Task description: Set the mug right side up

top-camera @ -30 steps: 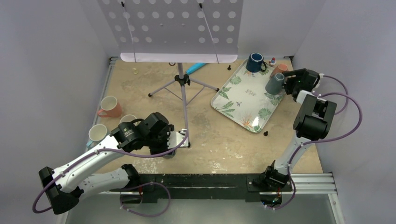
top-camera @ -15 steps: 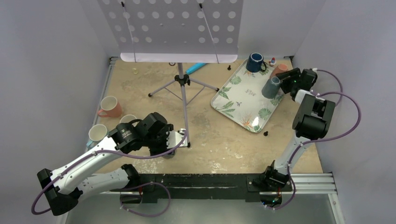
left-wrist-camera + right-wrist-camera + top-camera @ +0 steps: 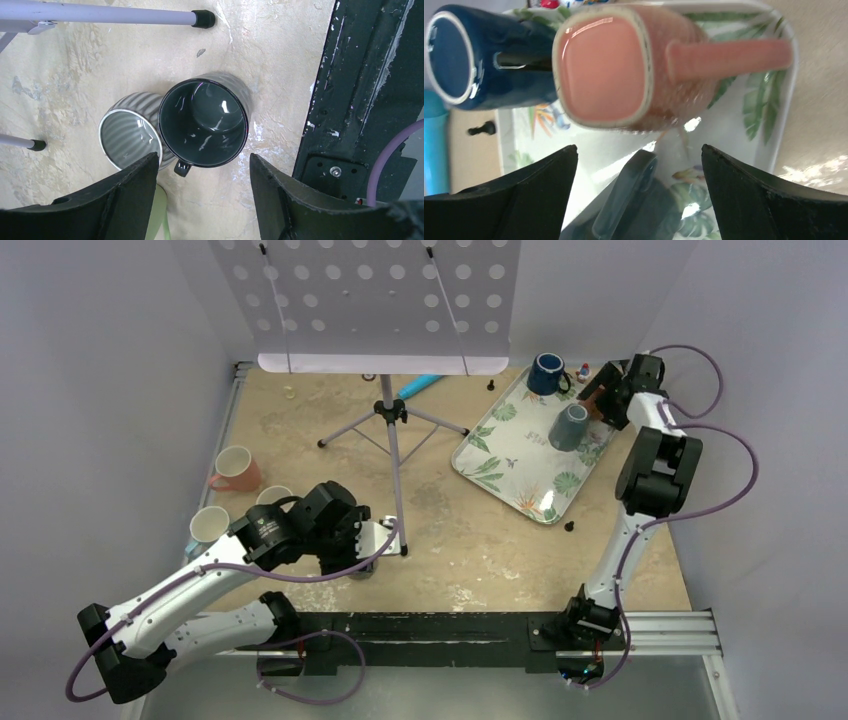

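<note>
A grey-blue mug [image 3: 570, 426] stands on the leaf-patterned tray [image 3: 510, 465], its flat end up as far as I can tell. My right gripper [image 3: 606, 395] is open and empty, just behind it over a pink mug [image 3: 597, 390]. In the right wrist view the grey mug's handle [image 3: 626, 197] lies between the open fingers of the right gripper [image 3: 639, 195], untouched, and the pink mug [image 3: 604, 70] shows a flat pink face. My left gripper [image 3: 204, 200] is open above an upright dark mug [image 3: 204, 122] and a striped grey mug [image 3: 130, 131].
A dark blue mug [image 3: 546, 372] stands at the tray's far corner. A music stand [image 3: 385, 300] on tripod legs [image 3: 392, 440] fills the back middle. A pink mug [image 3: 236, 468] and two white mugs [image 3: 209, 524] are at the left. A teal pen [image 3: 420, 386] lies at the back.
My right gripper has drawn away from the grey-blue mug and swung back over the pink mug. The grey mug has shifted slightly left on the tray. The left arm has barely moved.
</note>
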Controlling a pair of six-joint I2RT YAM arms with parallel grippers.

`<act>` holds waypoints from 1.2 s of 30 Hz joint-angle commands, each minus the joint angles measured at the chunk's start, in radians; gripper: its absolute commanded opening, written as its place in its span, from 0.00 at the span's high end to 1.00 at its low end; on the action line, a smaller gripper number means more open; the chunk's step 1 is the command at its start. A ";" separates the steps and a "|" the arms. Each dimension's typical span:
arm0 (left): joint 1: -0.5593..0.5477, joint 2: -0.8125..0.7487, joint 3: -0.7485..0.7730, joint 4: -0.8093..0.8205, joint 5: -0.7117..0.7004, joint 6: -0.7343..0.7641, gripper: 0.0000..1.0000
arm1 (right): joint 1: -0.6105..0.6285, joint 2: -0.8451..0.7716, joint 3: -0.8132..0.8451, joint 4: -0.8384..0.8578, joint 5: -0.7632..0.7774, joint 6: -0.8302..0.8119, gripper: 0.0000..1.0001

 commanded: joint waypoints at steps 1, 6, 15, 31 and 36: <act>0.005 0.000 0.009 0.014 0.006 0.004 0.29 | 0.035 0.043 0.188 -0.260 0.128 -0.120 0.02; 0.005 -0.001 0.002 0.016 0.003 0.005 0.29 | 0.102 0.114 0.318 -0.380 0.178 -0.166 0.04; 0.005 -0.014 0.001 0.010 0.009 0.010 0.29 | 0.149 0.169 0.321 -0.462 0.389 -0.195 0.20; 0.005 -0.005 0.010 0.002 0.010 0.010 0.29 | 0.172 0.208 0.378 -0.521 0.152 -0.294 1.00; 0.006 -0.004 0.027 -0.002 0.006 0.007 0.29 | 0.195 0.049 0.268 -0.419 0.104 -0.310 1.00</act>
